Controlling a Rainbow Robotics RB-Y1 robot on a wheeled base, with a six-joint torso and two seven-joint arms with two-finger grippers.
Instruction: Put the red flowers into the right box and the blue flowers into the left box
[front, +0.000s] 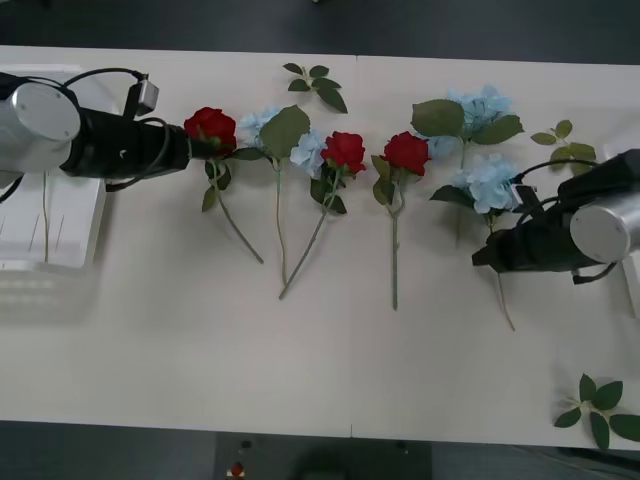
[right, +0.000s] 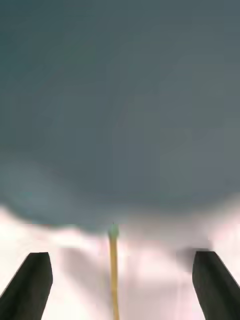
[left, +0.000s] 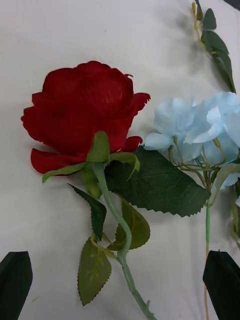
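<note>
Three red flowers lie in a row on the table: one (front: 210, 125) at the left, one (front: 345, 150) in the middle, one (front: 407, 152) to its right. Blue flowers lie among them (front: 305, 150), at the back (front: 480, 105) and on the right (front: 490, 185). My left gripper (front: 195, 145) hovers at the left rose, open; in its wrist view the rose (left: 85, 115) and its stem sit between the black fingers (left: 15, 285). My right gripper (front: 487, 258) is open over the right blue flower's stem (right: 114, 270). The left box (front: 85, 240) lies under the left arm.
Flowerless green leaf sprigs lie at the back centre (front: 315, 85), back right (front: 565, 140) and front right (front: 600, 410). A white sliver of the right box (front: 634, 285) shows at the right edge. The table's front half is bare but for a leaf sprig and some stem ends.
</note>
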